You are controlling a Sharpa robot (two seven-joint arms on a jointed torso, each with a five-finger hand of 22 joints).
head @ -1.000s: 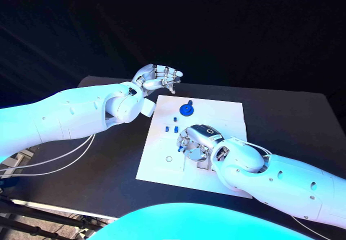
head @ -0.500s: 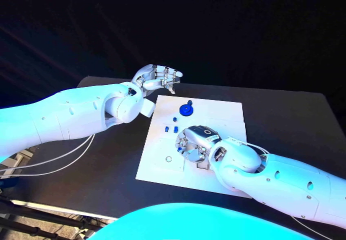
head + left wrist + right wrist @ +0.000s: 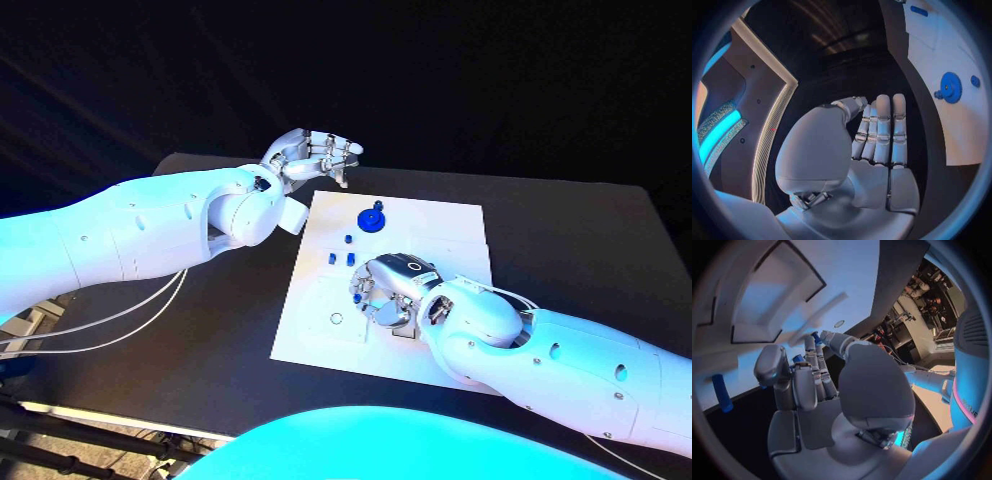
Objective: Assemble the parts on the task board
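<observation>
Left hand (image 3: 315,155) hovers past the board's (image 3: 447,225) far left corner, fingers lying straight and close together, palm bare, nothing in it. On the board, a blue gear (image 3: 374,217) stands near the far edge, with small blue pegs (image 3: 342,258) just nearer. Right hand (image 3: 392,290) hangs low over the board's middle, fingers curled; whether they pinch a peg I cannot tell. The parts look light, stiff and smooth, so likely slippery: best pinched by fingertips across the sides, the gear by its hub.

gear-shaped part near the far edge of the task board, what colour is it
Blue. The gear-shaped part lies on the white task board; it shows best in the left wrist view.
</observation>
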